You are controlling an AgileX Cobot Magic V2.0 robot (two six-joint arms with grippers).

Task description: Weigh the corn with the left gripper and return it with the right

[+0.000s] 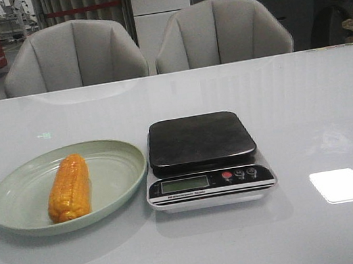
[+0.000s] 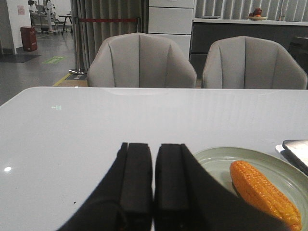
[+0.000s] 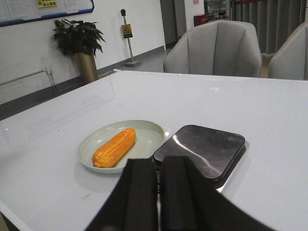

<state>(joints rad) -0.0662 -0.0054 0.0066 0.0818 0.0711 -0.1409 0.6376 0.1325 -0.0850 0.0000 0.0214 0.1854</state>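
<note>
One corn (image 1: 68, 188) lies lengthwise on the plate (image 1: 118, 158) at the left of the table (image 1: 305, 106) in the front view, with the scale (image 1: 205, 160) just to the right of the plate, its dark platform bare; neither arm shows here, and two chairs (image 1: 72, 54) stand at the far edge. In the left wrist view, the left gripper (image 2: 153, 179) hangs clenched, its fingers pressed together on nothing, near the plate's left rim and apart from the corn. In the right wrist view, the right gripper (image 3: 157, 185) is likewise closed and empty, above the near side of the scale, with the corn on the plate beyond it.
</note>
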